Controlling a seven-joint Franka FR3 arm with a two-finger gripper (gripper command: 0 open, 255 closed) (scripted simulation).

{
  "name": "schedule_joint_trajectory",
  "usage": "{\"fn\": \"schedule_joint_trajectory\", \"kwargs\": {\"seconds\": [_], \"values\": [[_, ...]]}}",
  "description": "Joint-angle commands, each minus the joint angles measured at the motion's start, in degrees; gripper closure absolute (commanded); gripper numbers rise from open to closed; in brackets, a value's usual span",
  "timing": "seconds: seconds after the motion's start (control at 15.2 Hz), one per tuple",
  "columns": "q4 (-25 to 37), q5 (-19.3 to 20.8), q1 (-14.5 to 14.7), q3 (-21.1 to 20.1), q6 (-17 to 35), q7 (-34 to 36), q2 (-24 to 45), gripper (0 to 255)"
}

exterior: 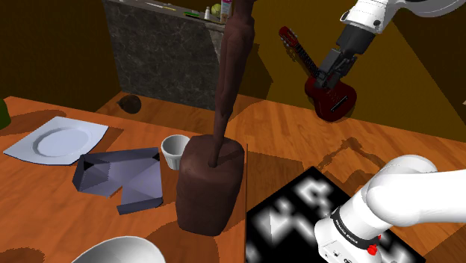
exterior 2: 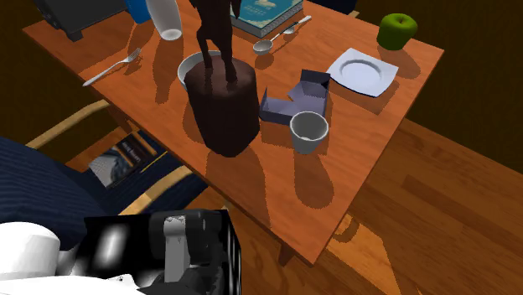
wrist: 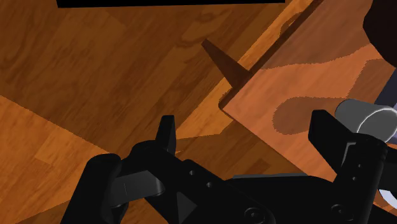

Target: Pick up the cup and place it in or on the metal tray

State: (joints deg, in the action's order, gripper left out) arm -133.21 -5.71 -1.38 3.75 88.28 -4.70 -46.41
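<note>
Off the bench's [wrist: 305, 83] corner, high over the wooden floor [wrist: 95, 70], the gripper [wrist: 243, 121] hangs with its fingers [wrist: 167, 130] spread wide. Nothing sits between them and they touch no object. The wrist view looks past the fingers onto that corner, with the cup [wrist: 368, 118] standing on the bench top close beyond one fingertip. A black area runs along the far side of the floor.

The shoulder view sets the gripper [exterior: 328, 69] in the air in front of a red guitar [exterior: 328, 93], well apart from the white cup [exterior: 175, 152]. There the cup stands upright between the blue-grey tray [exterior: 123, 178] and a tall dark brown figure on a block [exterior: 211, 187].

The second exterior view looks down on the whole bench [exterior 2: 251, 188]. The cup [exterior 2: 308, 131] is just beside the tray [exterior 2: 293, 99] and near the long edge that faces open floor. A white plate [exterior 2: 363, 71] lies beyond the tray, with a green apple [exterior 2: 396, 29] at the far corner. The brown figure [exterior 2: 222, 105] crowds one side of the cup, while the space above the cup and on its edge side is open.
</note>
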Motion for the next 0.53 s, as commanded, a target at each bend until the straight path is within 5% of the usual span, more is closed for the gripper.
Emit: {"fn": "schedule_joint_trajectory", "kwargs": {"seconds": [0.0,0.46], "values": [[0.00,0.00,0.00,0.00,0.00,0.00,0.00,0],[-5.09,-5.63,2.49,-6.19,10.72,5.97,4.77,0]]}}
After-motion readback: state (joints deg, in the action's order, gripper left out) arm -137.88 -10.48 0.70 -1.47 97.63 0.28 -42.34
